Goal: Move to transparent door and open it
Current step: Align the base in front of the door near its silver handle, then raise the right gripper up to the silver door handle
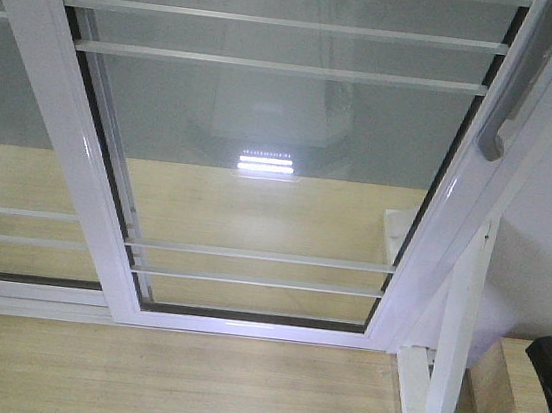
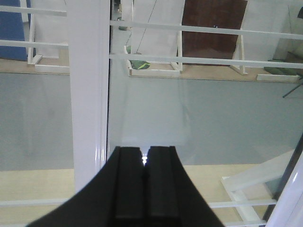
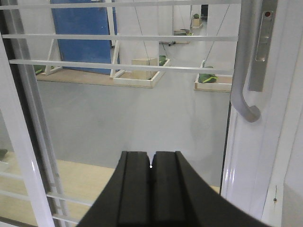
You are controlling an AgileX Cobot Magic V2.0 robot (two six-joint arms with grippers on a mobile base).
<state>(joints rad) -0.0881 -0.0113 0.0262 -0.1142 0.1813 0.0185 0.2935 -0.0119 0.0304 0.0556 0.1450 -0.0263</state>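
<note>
The door [image 1: 261,164] stands straight ahead and fills the middle of the front view, its clear glass set in a glossy white frame and crossed by thin white bars [image 1: 278,23] near the top and again near the bottom. Its grey curved handle [image 1: 511,94] sits on the right stile, at the upper right of the front view. In the right wrist view the handle [image 3: 242,71] hangs beside a narrow lock plate [image 3: 262,45], up and to the right of the right fingers [image 3: 135,189] and well apart from them. These fingers are pressed together and grip nothing, with only a speck of light between their tips, and they point at the glass left of the handle. The left fingers [image 2: 128,189] are likewise closed on nothing, and they face the glass to the right of a white stile [image 2: 90,94]. A second glazed panel [image 1: 0,153] without a handle lies to the left, behind the door's left stile. A pale wood floor [image 1: 163,384] runs up to the bottom rail. At the right edge stand a white post [image 1: 456,340] and a wooden box [image 1: 506,386]. Beyond the glass lie a grey floor, white frames on wooden bases and a blue board [image 3: 80,38].
</note>
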